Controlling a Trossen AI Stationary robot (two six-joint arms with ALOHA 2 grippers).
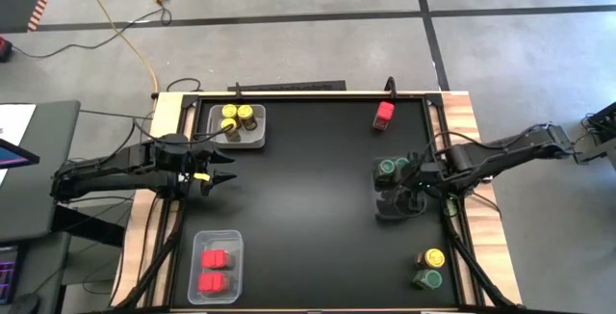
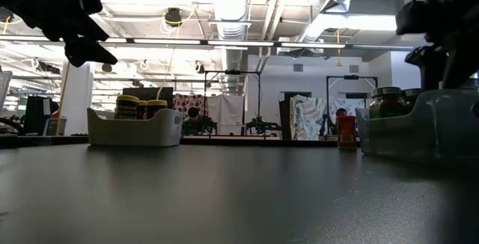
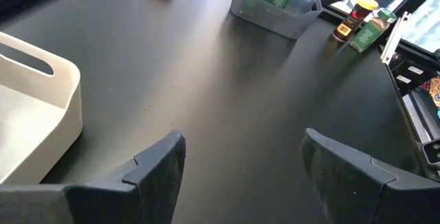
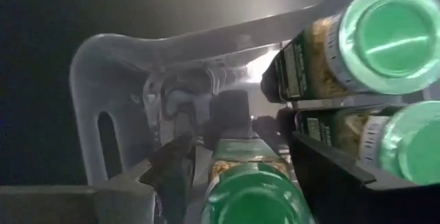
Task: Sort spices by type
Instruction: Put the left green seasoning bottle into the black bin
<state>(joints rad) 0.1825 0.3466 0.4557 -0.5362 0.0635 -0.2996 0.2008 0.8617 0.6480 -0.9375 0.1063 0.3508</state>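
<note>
My right gripper (image 4: 237, 172) is lowered into the clear bin (image 1: 393, 206) near the table's right edge, open around a green-lidded jar (image 4: 251, 186). Two more green-lidded jars (image 1: 395, 168) stand in that bin. My left gripper (image 1: 219, 175) hovers open over bare table near the left edge, touching nothing. Yellow-lidded jars (image 1: 237, 118) stand in the far-left bin (image 1: 252, 141). Red blocks (image 1: 214, 269) lie in the near-left bin (image 1: 234, 239). One red container (image 1: 384, 114) stands alone at the far edge. A yellow-lidded jar (image 1: 432, 257) and a green-lidded jar (image 1: 429, 278) stand at the near right. My right gripper is open around the green-lidded jar's body just below the lid (image 4: 240, 157), not yet pinching it between the two fingers (image 4: 175, 172). The fingers come from above, pointing down into the bin. The jar stands upright, lid toward the wrist. Whether its base rests on the bin floor is hidden by the jar.
The bin's clear wall with its handle slot (image 4: 103, 141) stands close around my right fingers. The two jars in the bin (image 4: 385, 28) crowd one side. A wide stretch of black tabletop (image 1: 308, 198) lies between the arms. A wooden rim (image 1: 476, 121) borders the table.
</note>
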